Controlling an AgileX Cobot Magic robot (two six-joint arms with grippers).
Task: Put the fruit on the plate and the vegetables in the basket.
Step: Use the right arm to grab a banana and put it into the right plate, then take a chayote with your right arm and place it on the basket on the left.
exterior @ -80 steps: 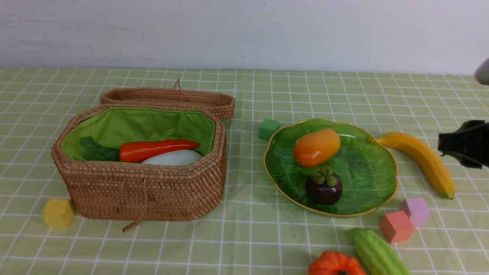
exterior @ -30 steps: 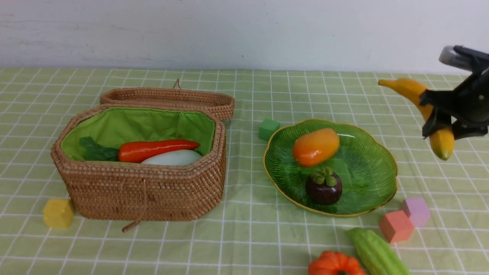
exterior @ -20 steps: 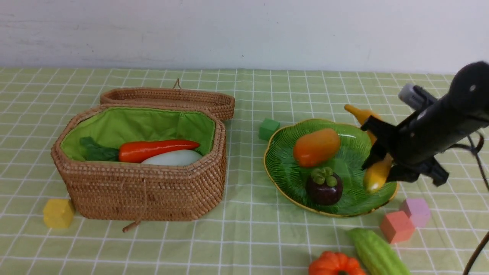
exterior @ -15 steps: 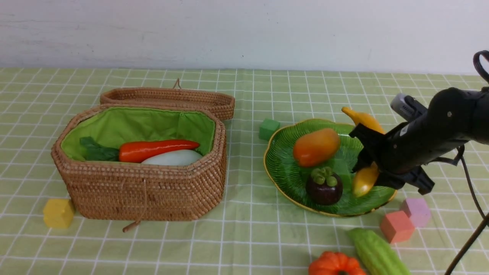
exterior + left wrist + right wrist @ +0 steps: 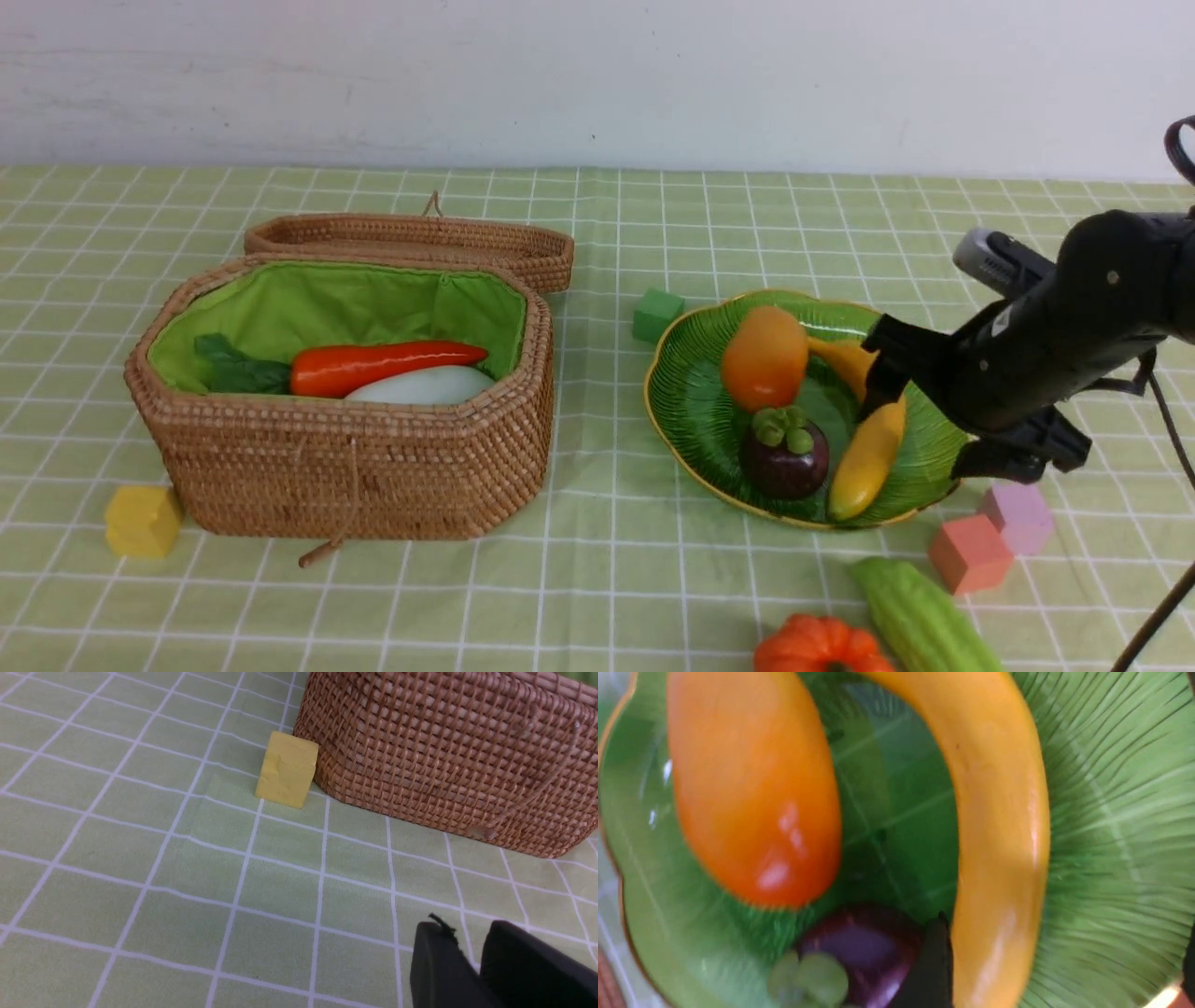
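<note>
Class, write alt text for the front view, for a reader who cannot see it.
A black robot gripper opens over a yellow toy banana on a leaf-shaped green glass plate, beside an orange mango and purple mangosteen; left, a tan wicker basket holds vegetables.

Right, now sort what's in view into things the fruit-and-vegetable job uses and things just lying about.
For the job: plate, basket, mango, mangosteen, banana, carrot, radish, pumpkin, gourd.

Just lying about: yellow block, green block, pink block, purple block.
</note>
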